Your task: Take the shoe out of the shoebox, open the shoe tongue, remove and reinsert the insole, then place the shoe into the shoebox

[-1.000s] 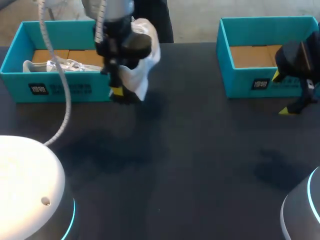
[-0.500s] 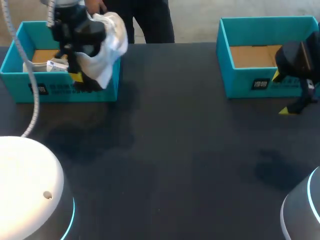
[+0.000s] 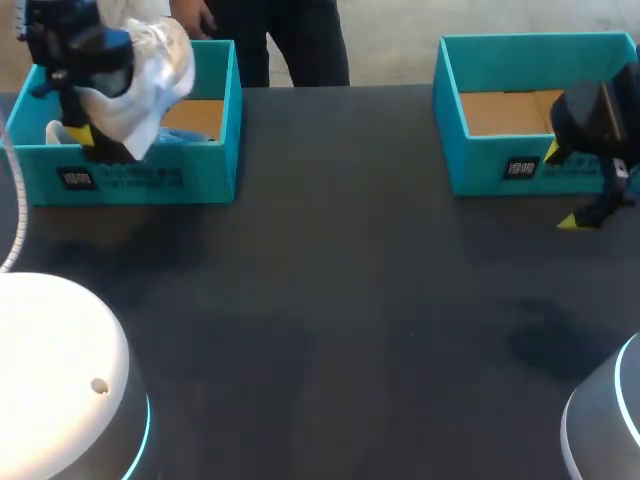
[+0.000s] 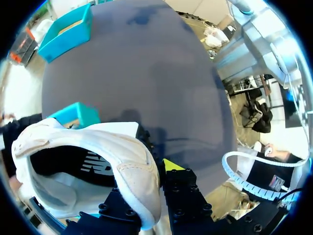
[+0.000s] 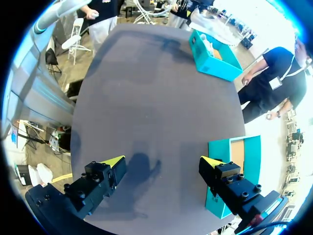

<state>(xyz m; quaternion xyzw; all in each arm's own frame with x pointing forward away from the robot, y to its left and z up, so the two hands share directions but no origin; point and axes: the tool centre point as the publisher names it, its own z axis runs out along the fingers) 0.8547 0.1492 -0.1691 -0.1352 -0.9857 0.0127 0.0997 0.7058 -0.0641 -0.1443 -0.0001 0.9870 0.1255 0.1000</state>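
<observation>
A white shoe hangs tilted over the left teal shoebox, gripped by my left gripper above the box's left half. In the left wrist view the gripper is shut on the shoe's padded white collar, one yellow tip showing outside and the other finger hidden inside; the dark lining faces the camera and a box corner shows under the shoe. Something white lies in the box below. My right gripper stands open and holds nothing in front of the right teal box.
The right box sits just beside my right gripper, its cardboard floor bare. The dark table stretches between the two boxes. White robot bases fill the near corners.
My left arm has carried the shoe left and back, from in front of the left box's right end to over the box. The right arm has stayed still.
</observation>
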